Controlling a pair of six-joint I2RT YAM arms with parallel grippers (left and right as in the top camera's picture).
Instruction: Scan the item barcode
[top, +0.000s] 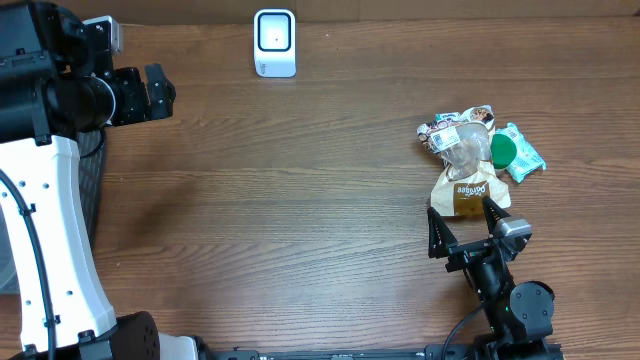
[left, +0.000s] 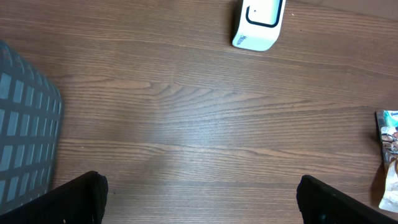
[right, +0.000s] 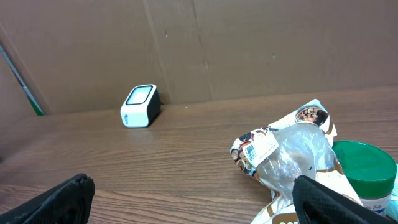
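Note:
The white barcode scanner (top: 274, 42) stands at the table's far edge, also seen in the left wrist view (left: 258, 23) and the right wrist view (right: 140, 106). A pile of items lies at the right: a crinkled clear and brown snack bag (top: 466, 165) with a white printed label (right: 258, 149), a green-lidded tub (top: 503, 148) and a teal packet (top: 525, 160). My right gripper (top: 462, 222) is open just in front of the bag (right: 292, 152), its right finger (right: 329, 199) overlapping the bag's near end. My left gripper (top: 160, 92) hangs open at the far left, holding nothing.
A grey mesh basket (left: 25, 143) sits on the table's left side under the left arm. A brown cardboard wall (right: 249, 43) backs the table behind the scanner. Bare wood lies between the scanner and the pile.

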